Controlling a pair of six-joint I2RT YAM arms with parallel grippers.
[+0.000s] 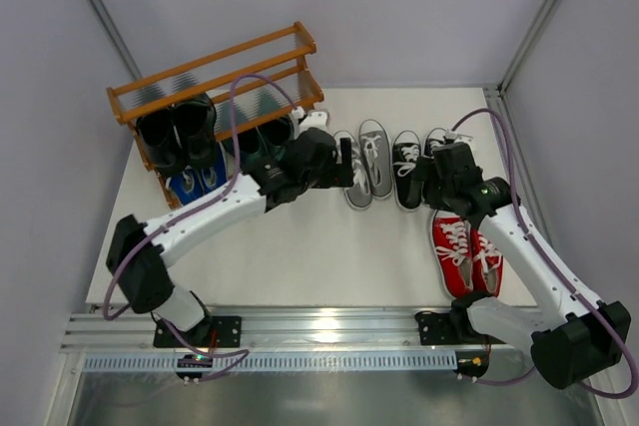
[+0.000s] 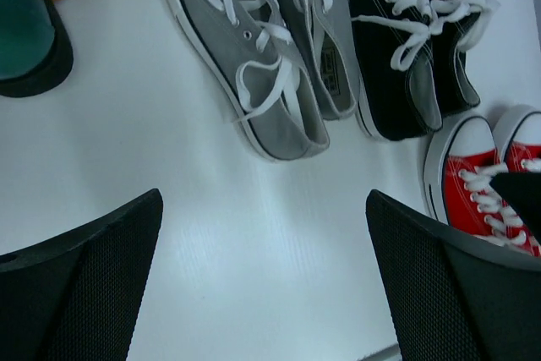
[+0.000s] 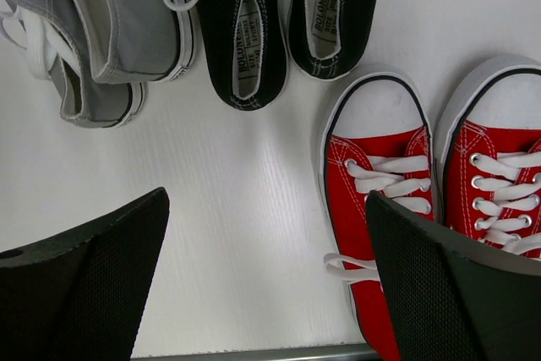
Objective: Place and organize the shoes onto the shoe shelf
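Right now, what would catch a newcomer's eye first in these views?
The red sneakers pop brightest, on the white table at near right. Behind them the grey sneakers and black-and-white sneakers stand side by side, and the orange-brown shoe shelf at far left holds black loafers. The left claw and right claw hang open and empty over the table.
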